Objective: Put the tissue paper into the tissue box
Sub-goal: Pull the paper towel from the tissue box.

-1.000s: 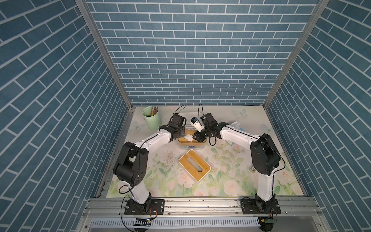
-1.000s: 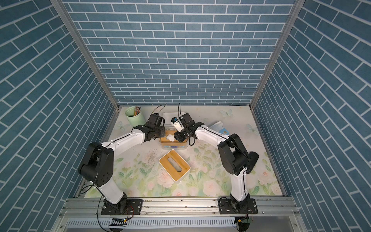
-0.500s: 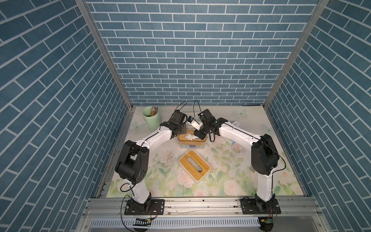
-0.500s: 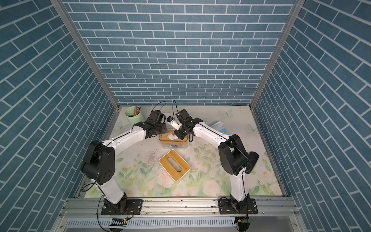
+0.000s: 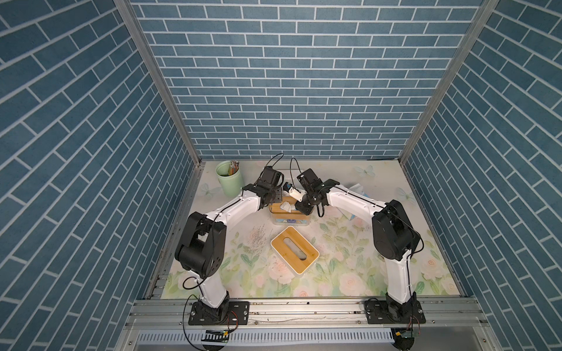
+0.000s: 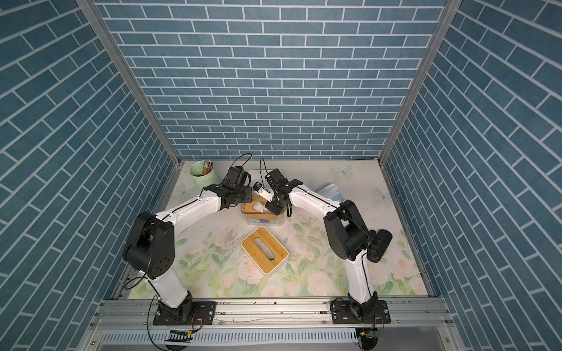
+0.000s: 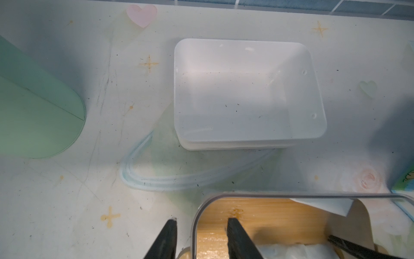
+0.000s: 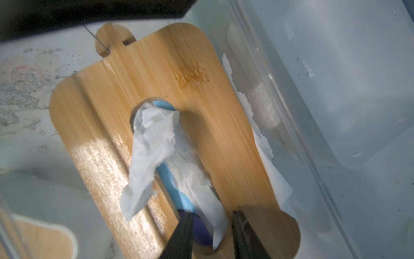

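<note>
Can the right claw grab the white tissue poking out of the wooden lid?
Probably yes. The right claw hangs open just over the tissue in the wooden lid, with nothing between them.

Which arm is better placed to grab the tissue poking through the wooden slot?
Probably right: the right gripper sits over the tissue, jaws apart around it. The left gripper only straddles the box wall.

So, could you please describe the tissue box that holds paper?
On the floral table, look right of the green pencil cup at the back. The tissue box there has clear walls and, unlike the white-walled box in front, tissue paper poking through its bamboo lid.
</note>
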`<move>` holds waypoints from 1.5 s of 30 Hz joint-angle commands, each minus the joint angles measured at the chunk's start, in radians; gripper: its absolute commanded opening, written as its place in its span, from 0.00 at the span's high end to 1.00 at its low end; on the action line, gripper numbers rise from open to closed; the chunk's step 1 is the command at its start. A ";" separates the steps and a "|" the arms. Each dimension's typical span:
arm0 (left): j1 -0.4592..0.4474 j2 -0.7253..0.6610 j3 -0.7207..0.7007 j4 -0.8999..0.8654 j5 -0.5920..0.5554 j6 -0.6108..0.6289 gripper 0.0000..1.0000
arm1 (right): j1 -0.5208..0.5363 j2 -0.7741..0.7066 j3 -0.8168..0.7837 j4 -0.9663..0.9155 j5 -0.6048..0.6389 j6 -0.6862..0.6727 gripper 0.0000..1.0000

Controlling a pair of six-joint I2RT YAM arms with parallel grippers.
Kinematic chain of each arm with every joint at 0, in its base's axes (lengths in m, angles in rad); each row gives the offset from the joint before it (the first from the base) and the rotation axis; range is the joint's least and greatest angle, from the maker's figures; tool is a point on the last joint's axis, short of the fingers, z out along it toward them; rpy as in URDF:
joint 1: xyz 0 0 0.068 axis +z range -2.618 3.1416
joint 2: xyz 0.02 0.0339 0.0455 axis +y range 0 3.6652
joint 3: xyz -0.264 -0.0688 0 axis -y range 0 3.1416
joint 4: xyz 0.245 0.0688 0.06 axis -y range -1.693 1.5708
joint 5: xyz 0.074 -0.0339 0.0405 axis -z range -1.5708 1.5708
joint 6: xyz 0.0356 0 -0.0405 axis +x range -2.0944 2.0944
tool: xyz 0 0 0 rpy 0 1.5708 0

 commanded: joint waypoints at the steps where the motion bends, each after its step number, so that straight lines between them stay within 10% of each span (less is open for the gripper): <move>1: 0.001 0.015 -0.003 -0.007 0.003 -0.006 0.58 | 0.003 0.029 0.026 -0.017 0.007 -0.019 0.70; 18: 0.014 -0.003 -0.044 0.019 0.007 -0.026 0.62 | 0.003 0.022 -0.017 0.048 -0.046 0.002 1.00; 45: 0.018 0.023 -0.063 0.053 -0.003 -0.040 0.81 | -0.068 -0.113 -0.158 0.171 -0.483 0.042 1.00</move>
